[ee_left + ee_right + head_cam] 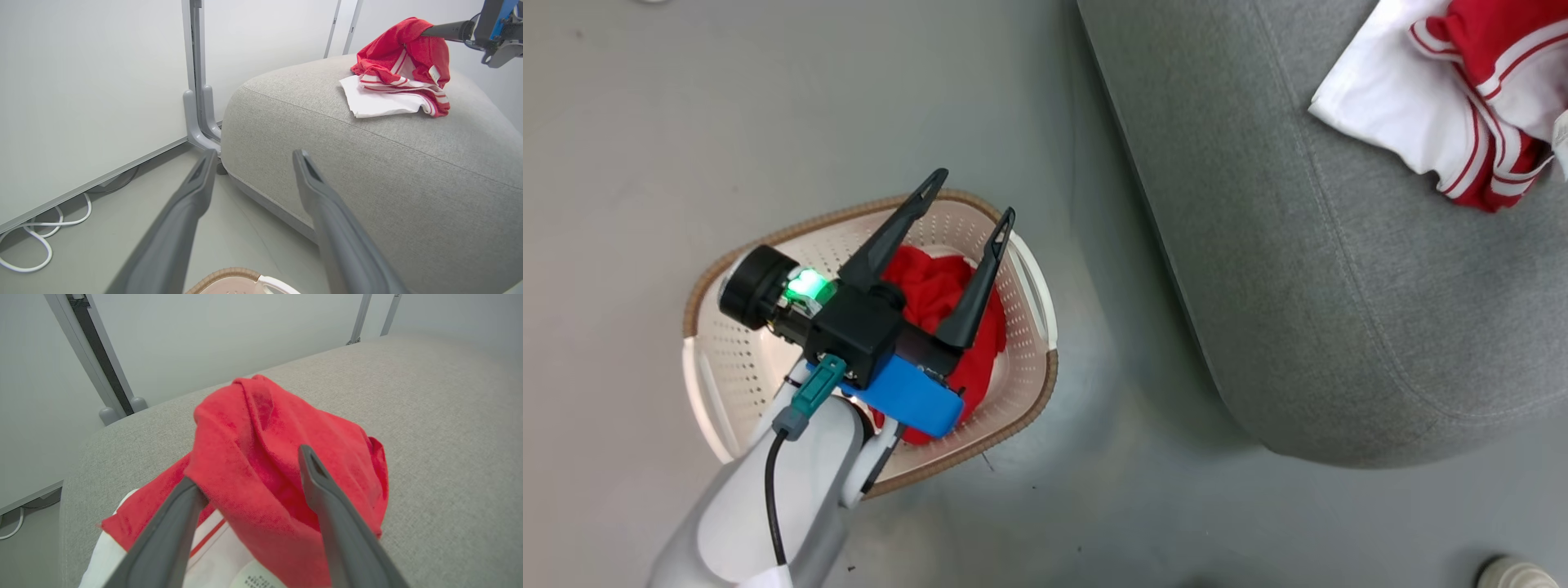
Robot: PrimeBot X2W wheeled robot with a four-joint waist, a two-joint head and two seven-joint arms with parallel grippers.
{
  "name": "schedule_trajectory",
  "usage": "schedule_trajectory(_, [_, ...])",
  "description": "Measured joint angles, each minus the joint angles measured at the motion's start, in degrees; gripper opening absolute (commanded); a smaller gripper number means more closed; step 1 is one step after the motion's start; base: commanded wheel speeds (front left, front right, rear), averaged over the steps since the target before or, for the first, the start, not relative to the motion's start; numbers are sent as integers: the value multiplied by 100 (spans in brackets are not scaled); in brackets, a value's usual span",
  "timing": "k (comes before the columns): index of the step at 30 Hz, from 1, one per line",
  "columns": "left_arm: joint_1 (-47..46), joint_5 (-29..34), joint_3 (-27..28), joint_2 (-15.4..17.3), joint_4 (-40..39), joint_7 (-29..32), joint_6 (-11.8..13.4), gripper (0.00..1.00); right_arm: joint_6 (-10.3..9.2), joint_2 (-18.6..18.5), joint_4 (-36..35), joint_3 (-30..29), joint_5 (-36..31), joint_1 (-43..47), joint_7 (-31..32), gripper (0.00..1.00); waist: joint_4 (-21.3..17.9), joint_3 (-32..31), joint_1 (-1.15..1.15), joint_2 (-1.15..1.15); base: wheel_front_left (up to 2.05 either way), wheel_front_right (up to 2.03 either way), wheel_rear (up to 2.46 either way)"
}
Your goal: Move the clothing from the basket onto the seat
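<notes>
Hovering over the basket at the lower left of the head view, the left gripper has its 2 fingers spread wide, holding nothing. The plain red garment lies inside the basket. At upper right, the red-and-white garment rests on the seat. The right gripper stands parted around its red folds, seemingly not pinching them.
</notes>
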Motion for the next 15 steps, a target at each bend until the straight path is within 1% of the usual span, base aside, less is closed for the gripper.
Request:
schedule_trajectory(5, [349,-92,207,-316,32,-1,-3,100,0,-11,1,133,-231,359,-5,100,104,-448,0,0,0,0,0])
schedule_trajectory(9, [708,-105,419,-505,102,-1,-37,100,0,32,-71,290,-472,722,-7,100,226,-878,-1,0,0,0,0])
schedule_trajectory(13, [1079,-123,702,-712,180,-2,-62,100,0,152,-314,426,-638,1168,-7,100,393,-1317,-1,0,0,0,0])
schedule_trajectory(15, [1270,-122,826,-806,224,-2,-73,100,-1,280,-495,461,-586,1446,-8,100,495,-1541,-1,0,0,0,0])
